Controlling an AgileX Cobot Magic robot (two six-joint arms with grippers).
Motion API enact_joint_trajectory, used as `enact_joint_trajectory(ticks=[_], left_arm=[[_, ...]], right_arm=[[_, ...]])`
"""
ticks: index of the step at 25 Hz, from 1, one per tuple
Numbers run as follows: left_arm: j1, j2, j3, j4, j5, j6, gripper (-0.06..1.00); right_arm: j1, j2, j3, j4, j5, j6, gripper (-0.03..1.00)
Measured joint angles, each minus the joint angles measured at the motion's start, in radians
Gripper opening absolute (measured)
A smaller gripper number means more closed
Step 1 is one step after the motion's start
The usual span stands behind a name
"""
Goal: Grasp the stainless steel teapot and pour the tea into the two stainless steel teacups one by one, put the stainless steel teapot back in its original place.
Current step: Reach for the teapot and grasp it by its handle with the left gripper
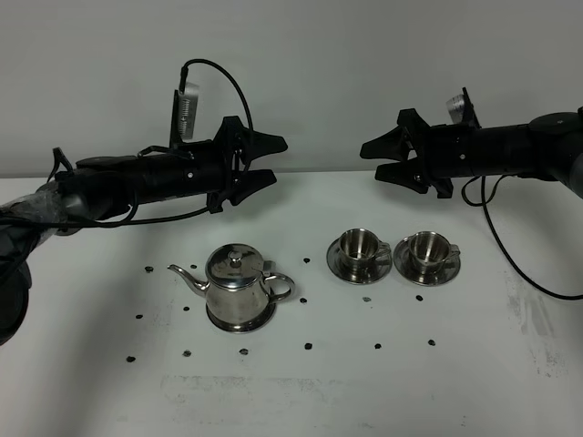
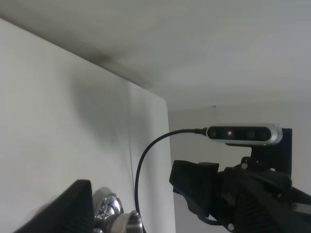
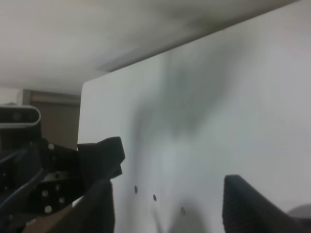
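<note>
The stainless steel teapot [image 1: 239, 284] stands upright on a round steel disc [image 1: 221, 320], the original place, left of the table's middle, its spout pointing left. The two stainless steel teacups [image 1: 357, 246] [image 1: 428, 248] sit side by side on saucers to its right. My left gripper [image 1: 278, 160] hangs open and empty, high above and behind the teapot. My right gripper [image 1: 371, 162] faces it, also open and empty, above and behind the cups. In the left wrist view one finger [image 2: 73, 208] and a shiny cup [image 2: 111, 206] show at the edge. The right wrist view shows its own spread fingers [image 3: 248, 204].
Small black dots [image 1: 308, 346] are scattered over the white table [image 1: 510, 364]. A cable [image 1: 510, 255] trails from the right arm down across the table's right side. A grey wall [image 1: 319, 73] rises behind both arms.
</note>
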Motion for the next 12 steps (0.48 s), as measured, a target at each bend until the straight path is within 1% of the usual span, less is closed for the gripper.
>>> enact_joint_trajectory(ticks=[5,10,12], left_arm=[[0.007,0.000,0.000,0.000,-0.001,-0.048,0.63],[0.007,0.000,0.000,0.000,-0.001,-0.168,0.63],[0.007,0.000,0.000,0.000,0.000,-0.186,0.63]], right_arm=[[0.000,0.001,0.000,-0.003,-0.006,0.053,0.49],[0.000,0.003,0.000,-0.004,-0.001,0.142,0.50],[0.000,0.006,0.000,-0.004,0.005,0.157,0.50]])
